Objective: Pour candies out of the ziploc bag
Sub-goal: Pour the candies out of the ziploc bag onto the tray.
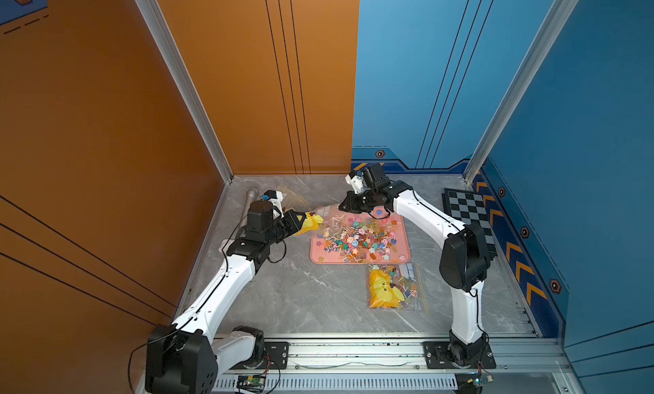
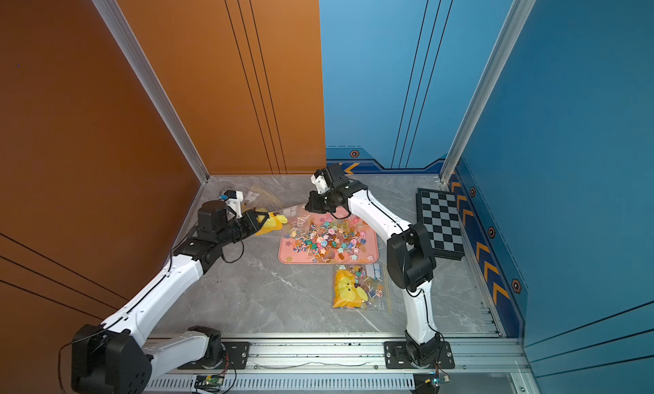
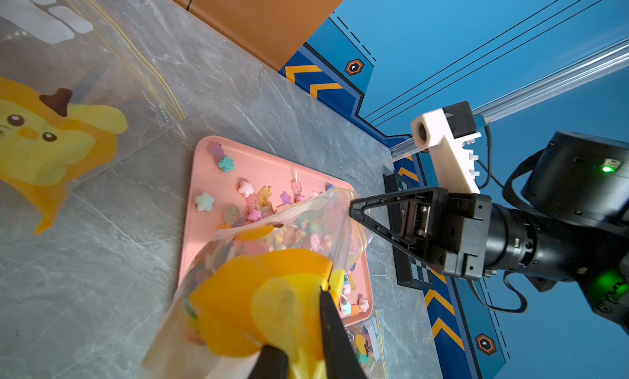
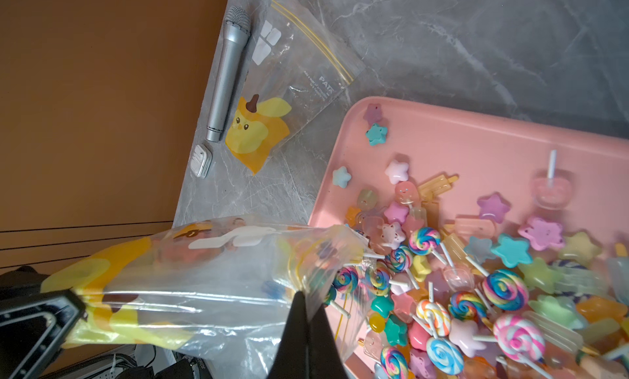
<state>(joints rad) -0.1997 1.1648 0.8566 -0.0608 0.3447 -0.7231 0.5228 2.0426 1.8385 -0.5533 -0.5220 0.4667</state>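
A clear ziploc bag [image 1: 313, 223] [image 4: 204, 285] with a yellow cartoon print hangs tilted between both grippers, at the left back corner of the pink tray [image 1: 318, 255]. My left gripper [image 1: 300, 223] [image 3: 296, 321] is shut on its yellow bottom end. My right gripper [image 1: 342, 207] [image 4: 301, 294] is shut on the edge of its open mouth, which lies over the tray. Many candies [image 1: 357, 238] [image 4: 459, 285], stars and swirl lollipops, are heaped on the tray at the mouth. A few colours still show through the plastic inside the bag [image 3: 306, 234].
A second bag [image 1: 393, 286], full of sweets, lies in front of the tray. An empty bag [image 4: 289, 87], a silver microphone [image 4: 229, 74] and a white earbud case [image 4: 200, 161] lie at the back left by the orange wall. A chessboard [image 1: 467, 215] sits at right.
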